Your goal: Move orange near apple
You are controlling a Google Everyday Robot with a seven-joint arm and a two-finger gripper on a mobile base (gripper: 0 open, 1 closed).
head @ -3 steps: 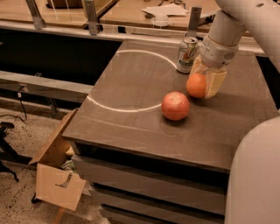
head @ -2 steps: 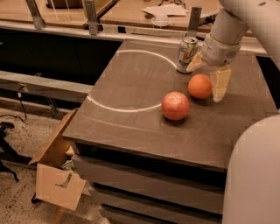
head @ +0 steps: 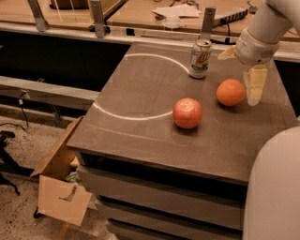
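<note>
The orange (head: pixel 230 92) is on the brown table (head: pixel 140 93), right of and slightly behind the apple (head: pixel 187 113), with a small gap between them. The apple is reddish-pink and larger. My gripper (head: pixel 240 77) hangs just above and to the right of the orange, open and empty. One pale finger (head: pixel 255 84) points down beside the orange's right side; the other sticks out near the can's top.
A green-and-silver soda can (head: pixel 200 58) stands upright behind the fruits. A cardboard box (head: pixel 58 178) lies on the floor at the table's left. My white body (head: pixel 274 187) fills the lower right. A counter with papers (head: pixel 176 10) runs behind the table.
The gripper has opened, let go of the orange and lifted up and to the right. The orange has rolled to the right on the table by itself. The apple has not moved.
</note>
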